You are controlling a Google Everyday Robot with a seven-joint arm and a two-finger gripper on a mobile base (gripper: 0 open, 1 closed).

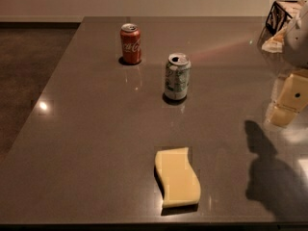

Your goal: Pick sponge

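The sponge (177,177) is a pale yellow flat foam block with wavy long sides. It lies on the dark table (91,129) near the front edge, a little right of centre. My gripper (288,102) hangs at the right edge of the view, above the table, well to the right of and behind the sponge. Its cream fingers (294,93), one with a dark dot, hold nothing that I can see. The gripper's shadow falls on the table right of the sponge.
A red cola can (130,43) stands upright at the back left. A white and green can (177,76) stands upright mid-table, behind the sponge. A black-and-white box (280,14) sits at the far right corner. The floor lies left of the table.
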